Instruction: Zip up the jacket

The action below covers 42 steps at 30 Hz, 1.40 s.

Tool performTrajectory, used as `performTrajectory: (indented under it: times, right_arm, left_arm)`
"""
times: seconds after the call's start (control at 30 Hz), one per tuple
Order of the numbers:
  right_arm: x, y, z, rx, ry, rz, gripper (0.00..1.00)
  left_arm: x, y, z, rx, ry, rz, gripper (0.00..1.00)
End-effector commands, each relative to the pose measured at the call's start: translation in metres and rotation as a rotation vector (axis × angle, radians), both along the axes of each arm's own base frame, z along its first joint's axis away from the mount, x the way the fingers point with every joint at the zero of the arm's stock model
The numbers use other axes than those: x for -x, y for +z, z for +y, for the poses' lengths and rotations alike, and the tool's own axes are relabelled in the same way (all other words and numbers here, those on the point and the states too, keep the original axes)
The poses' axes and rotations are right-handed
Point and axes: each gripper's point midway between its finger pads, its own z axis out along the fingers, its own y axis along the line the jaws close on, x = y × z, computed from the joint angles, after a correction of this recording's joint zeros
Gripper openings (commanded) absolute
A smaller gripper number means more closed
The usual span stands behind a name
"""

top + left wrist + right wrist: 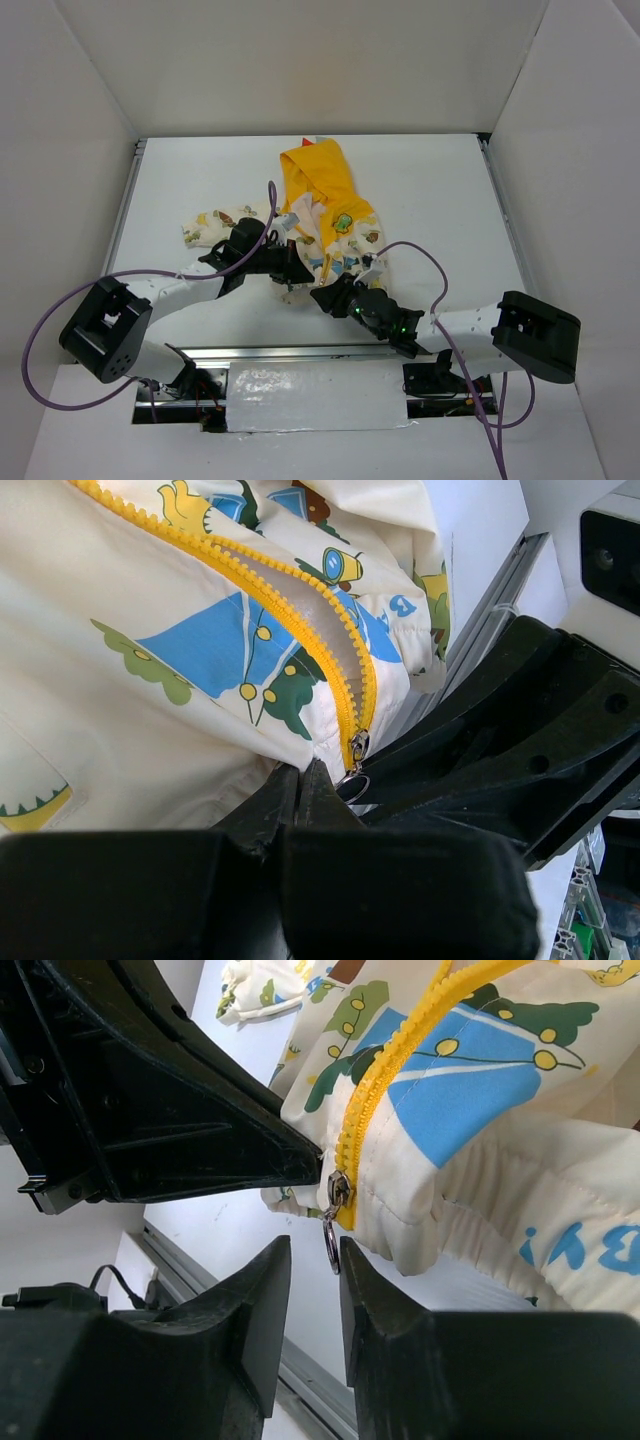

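The jacket (330, 205) lies on the white table, cream with cartoon prints, its yellow hood pointing to the far side. Its yellow zipper (300, 630) is open above the slider (338, 1188), which sits at the bottom hem. My left gripper (300, 772) is shut on the jacket's hem just left of the slider. My right gripper (315, 1250) comes at the hem from the near side. Its jaws stand a little apart, with the metal pull ring (330, 1245) hanging between them, close to the right finger. In the top view both grippers (290, 275) (322, 295) meet at the near hem.
A metal rail (300, 352) runs along the table's near edge just behind the grippers. White walls close in the table on three sides. Purple cables (270, 205) loop over both arms. One sleeve (210, 225) spreads to the left.
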Motion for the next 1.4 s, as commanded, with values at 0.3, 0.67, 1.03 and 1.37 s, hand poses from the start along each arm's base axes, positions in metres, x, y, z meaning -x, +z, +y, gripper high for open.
performTrajectory:
  times: [0.3,0.67,1.03,1.37]
  right_arm:
    - [-0.009,0.013,0.002,-0.06,-0.069,0.001,0.0]
    - [-0.01,0.056,0.004,-0.19,-0.08,0.144,0.0]
    - [-0.018,0.058,-0.005,-0.296,0.011,0.268,0.0]
    - [-0.029,0.057,-0.015,-0.311,0.012,0.42,0.0]
  left_arm:
    - [-0.005,0.019,-0.01,0.053,-0.023,-0.051,0.0]
    - [0.0,0.006,-0.009,0.031,-0.028,-0.043,0.0]
    - [0.013,0.014,-0.01,0.048,-0.072,-0.086,0.0]
    - [0.024,0.021,-0.008,0.063,-0.106,-0.135,0.0]
